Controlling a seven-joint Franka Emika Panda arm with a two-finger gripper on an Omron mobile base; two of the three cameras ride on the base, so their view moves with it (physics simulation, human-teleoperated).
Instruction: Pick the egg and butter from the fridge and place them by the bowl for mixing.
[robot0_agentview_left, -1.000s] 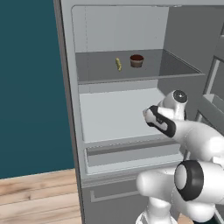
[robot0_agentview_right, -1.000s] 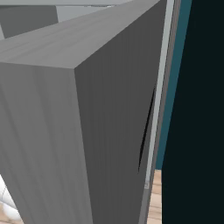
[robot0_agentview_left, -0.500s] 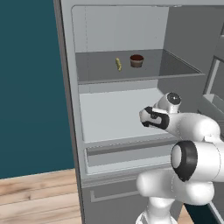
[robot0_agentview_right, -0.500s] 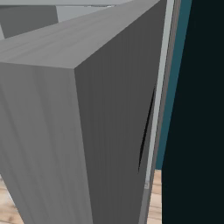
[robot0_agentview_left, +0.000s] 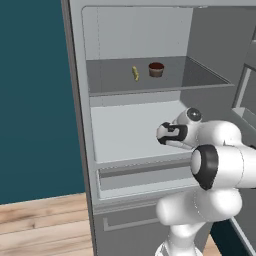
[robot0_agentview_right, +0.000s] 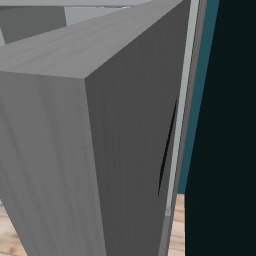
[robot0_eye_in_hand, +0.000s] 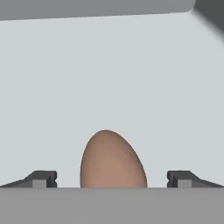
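A: From the left base view, what's in the fridge (robot0_agentview_left: 80, 125)?

B: Door's open. On the upper shelf (robot0_agentview_left: 200, 75), toward twelve o'clock, the butter (robot0_agentview_left: 135, 73) lies just beside a brown cup with a dark red top (robot0_agentview_left: 156, 69), apart from it. The arm reaches in over the pale middle shelf (robot0_agentview_left: 125, 130), wrist at about three o'clock.

A: And the right base view?

B: Mostly the open grey door of the fridge (robot0_agentview_right: 100, 150), with a strip of wood floor (robot0_agentview_right: 175, 225) at five o'clock.

A: The hand view?

B: The egg (robot0_eye_in_hand: 113, 162) sits at six o'clock on the pale shelf floor (robot0_eye_in_hand: 109, 78), centred between the fingertips (robot0_eye_in_hand: 41, 178). The gripper (robot0_eye_in_hand: 112, 179) has its jaws spread wide, one tip each side of the egg, neither touching it as far as I can make out
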